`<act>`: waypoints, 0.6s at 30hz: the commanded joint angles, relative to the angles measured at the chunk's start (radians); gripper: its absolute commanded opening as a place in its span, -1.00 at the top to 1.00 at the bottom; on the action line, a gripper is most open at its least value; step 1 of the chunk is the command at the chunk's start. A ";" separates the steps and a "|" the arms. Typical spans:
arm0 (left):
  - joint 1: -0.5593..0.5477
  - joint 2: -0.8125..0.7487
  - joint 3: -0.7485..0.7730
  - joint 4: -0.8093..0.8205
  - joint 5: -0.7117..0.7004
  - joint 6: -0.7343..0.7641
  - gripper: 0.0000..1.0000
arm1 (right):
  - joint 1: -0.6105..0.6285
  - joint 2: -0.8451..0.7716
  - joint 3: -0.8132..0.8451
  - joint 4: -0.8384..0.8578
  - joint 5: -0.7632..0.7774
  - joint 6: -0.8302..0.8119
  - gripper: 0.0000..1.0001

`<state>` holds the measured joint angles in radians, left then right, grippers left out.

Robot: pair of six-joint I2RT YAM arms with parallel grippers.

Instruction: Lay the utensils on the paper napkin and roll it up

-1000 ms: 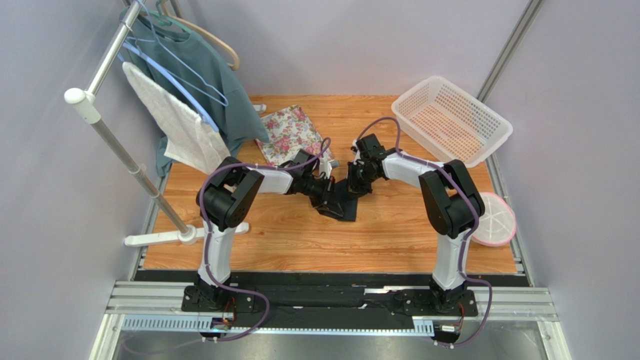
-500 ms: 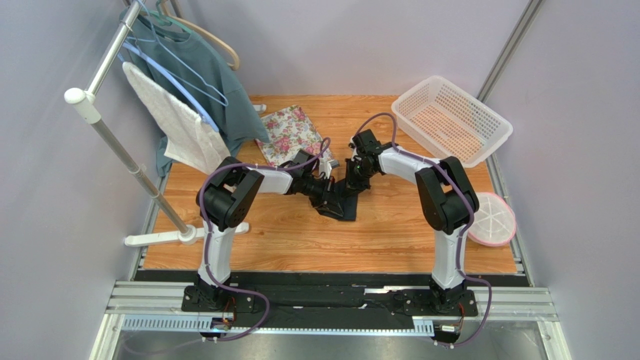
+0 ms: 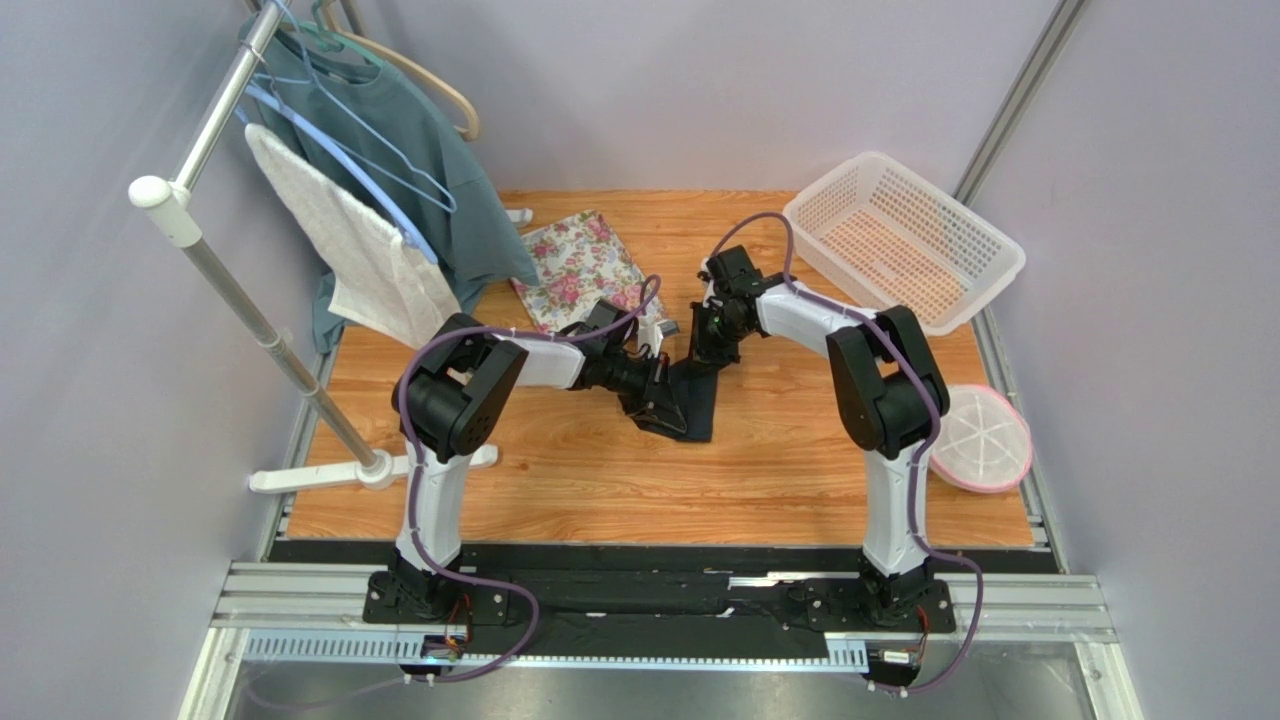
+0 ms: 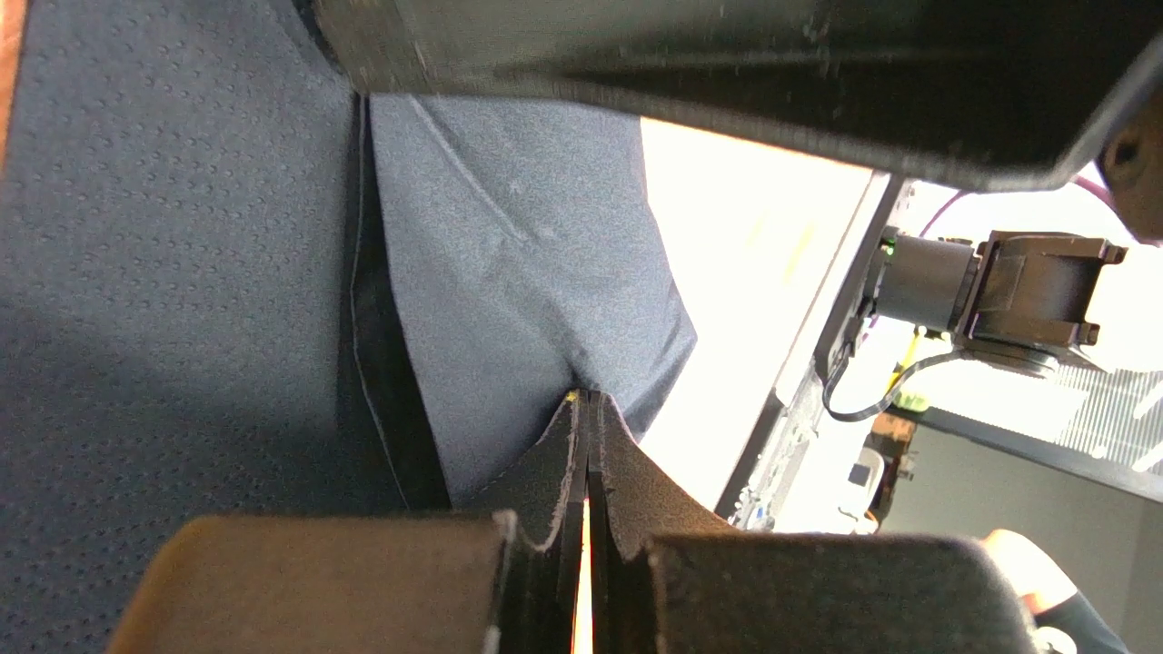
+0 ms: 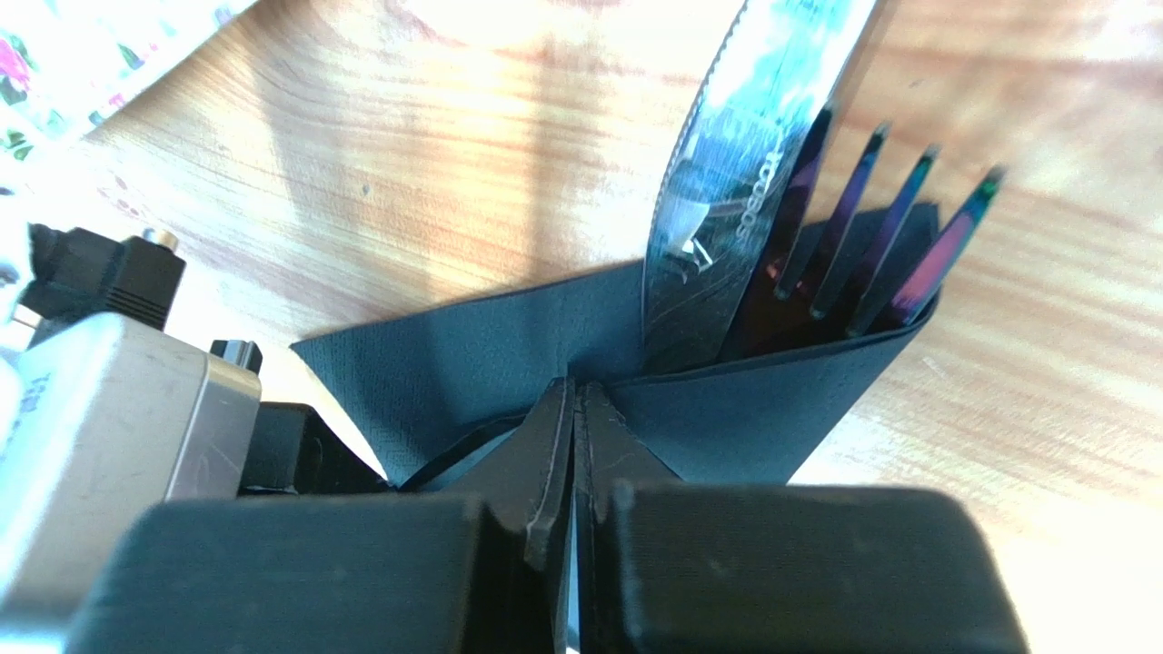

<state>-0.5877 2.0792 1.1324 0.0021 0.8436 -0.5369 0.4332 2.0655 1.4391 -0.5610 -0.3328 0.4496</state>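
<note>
Black paper napkin (image 3: 688, 402), mid-worktop, wraps the pale knife (image 5: 730, 164) and purple fork (image 5: 874, 232), whose tips poke out. Your right hand (image 5: 575, 409) and left hand (image 4: 590, 409) each pinch a fold tight, likely to stop the roll springing open. Just behind lies the floral cloth (image 3: 579, 263), crowding your left arm; the basket (image 3: 902, 240) sits well apart, far-right corner.

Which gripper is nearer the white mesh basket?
Right. The right gripper pinches the black napkin left of the basket; the left gripper grips the napkin farther left.
</note>
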 commanded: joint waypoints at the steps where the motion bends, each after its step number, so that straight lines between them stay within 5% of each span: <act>1: -0.003 0.033 -0.036 -0.063 -0.141 0.038 1.00 | -0.027 -0.057 0.001 0.062 0.005 -0.028 0.90; 8: -0.003 0.032 -0.031 -0.059 -0.140 0.032 1.00 | -0.080 -0.188 -0.164 0.154 -0.280 0.023 0.77; 18: -0.003 0.028 -0.037 -0.037 -0.129 0.023 1.00 | -0.160 -0.141 -0.298 0.415 -0.472 0.179 0.80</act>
<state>-0.5877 2.0792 1.1313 0.0048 0.8436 -0.5484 0.2943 1.8988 1.1545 -0.3138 -0.6903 0.5430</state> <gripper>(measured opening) 0.007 0.107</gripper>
